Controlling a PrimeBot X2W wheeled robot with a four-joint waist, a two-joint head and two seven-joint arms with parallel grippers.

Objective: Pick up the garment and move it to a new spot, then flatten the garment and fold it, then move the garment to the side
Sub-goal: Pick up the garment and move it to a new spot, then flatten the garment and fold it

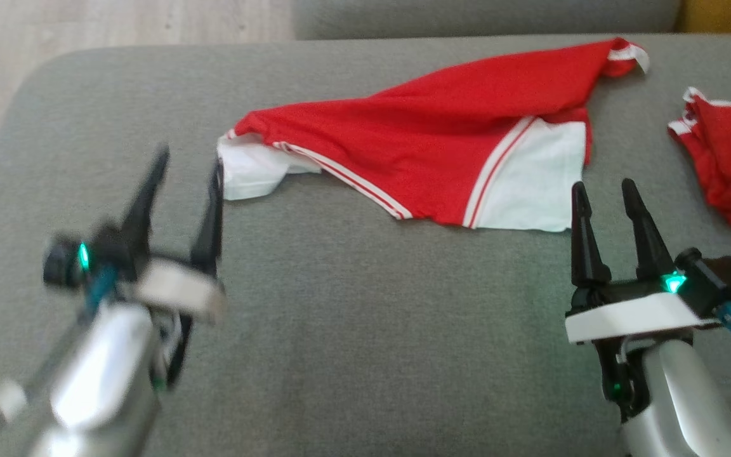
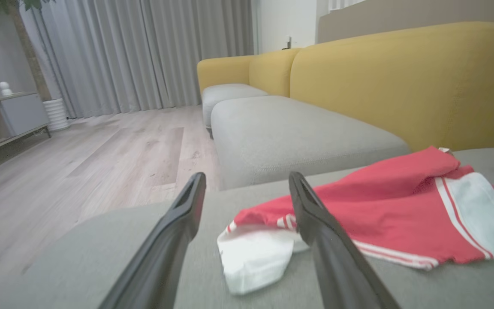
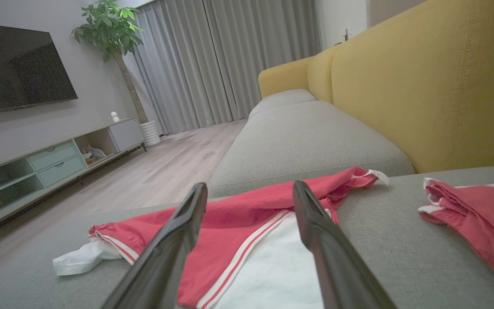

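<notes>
Red and white garment (image 1: pixel 441 146) on the grey cushion (image 1: pixel 340 330), spread loosely, rumpled, not folded. White corner bunched at the robot's left end, red tip stretched toward the far right.

Left gripper (image 1: pixel 189 157) just beside that white corner, blurred in head view. Fingers spread, nothing between them: released. In left wrist view, same white corner low between the two fingers, lying on the cushion; contact with the nearer finger impossible to tell.

Right gripper (image 1: pixel 603 186) near the garment's near right edge, by the white panel. Fingers apart, empty. In right wrist view, white panel under and between the fingers; touching or not, cannot tell.

Second red garment (image 1: pixel 730 158) bunched at the cushion's right, well apart from the first.

Gained from head view: both grippers at once, whole outline of the garment.

Gained from wrist views: yellow backrest (image 2: pixel 401 86), another grey seat (image 2: pixel 281 128) beyond, grey curtains (image 2: pixel 144 51), wide wood floor (image 2: pixel 101 150).

Gained from right wrist view: dark TV (image 3: pixel 15 68) on the wall, potted plant (image 3: pixel 109 30), long low cabinet (image 3: pixel 49 159) beneath.
</notes>
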